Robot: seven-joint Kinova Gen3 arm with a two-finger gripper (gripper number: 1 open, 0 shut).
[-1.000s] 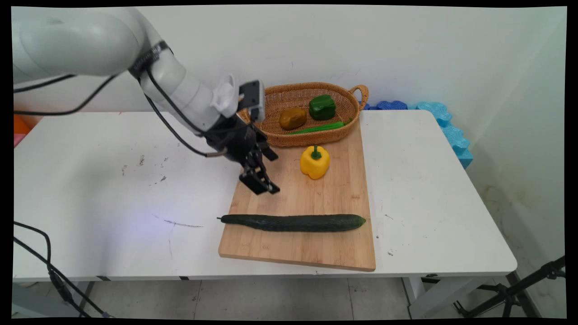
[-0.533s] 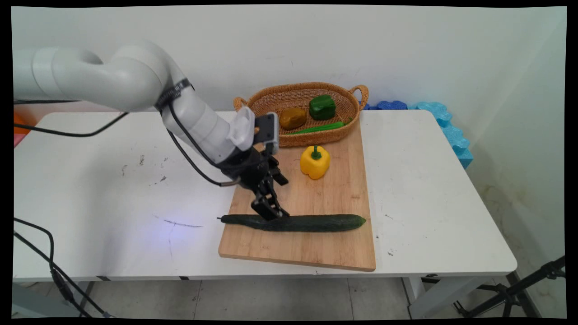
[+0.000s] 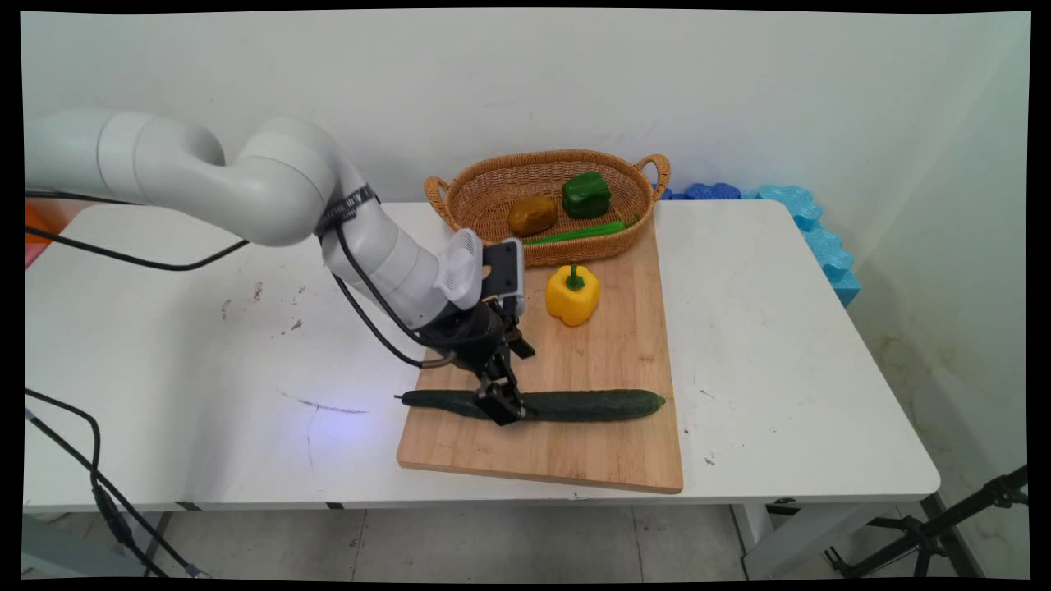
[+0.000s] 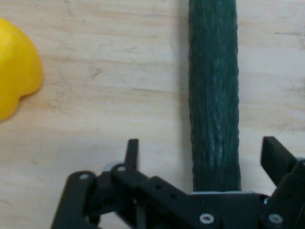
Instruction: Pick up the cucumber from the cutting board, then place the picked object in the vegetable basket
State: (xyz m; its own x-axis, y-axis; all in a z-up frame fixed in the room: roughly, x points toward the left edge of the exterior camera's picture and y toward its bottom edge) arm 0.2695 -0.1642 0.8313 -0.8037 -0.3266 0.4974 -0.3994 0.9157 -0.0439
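One cucumber (image 4: 213, 95) between tool (image 4: 202, 155) fingers.

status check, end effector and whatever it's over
End effector open, fingers straddling the cucumber toward its stem end, not closed on it. Cucumber flat on the cutting board. Yellow bell pepper stands apart, nothing between the fingers but cucumber.

The cucumber (image 4: 213, 95) skin looks rough and matt; the board (image 4: 105, 95) is pale wood with fine grain.
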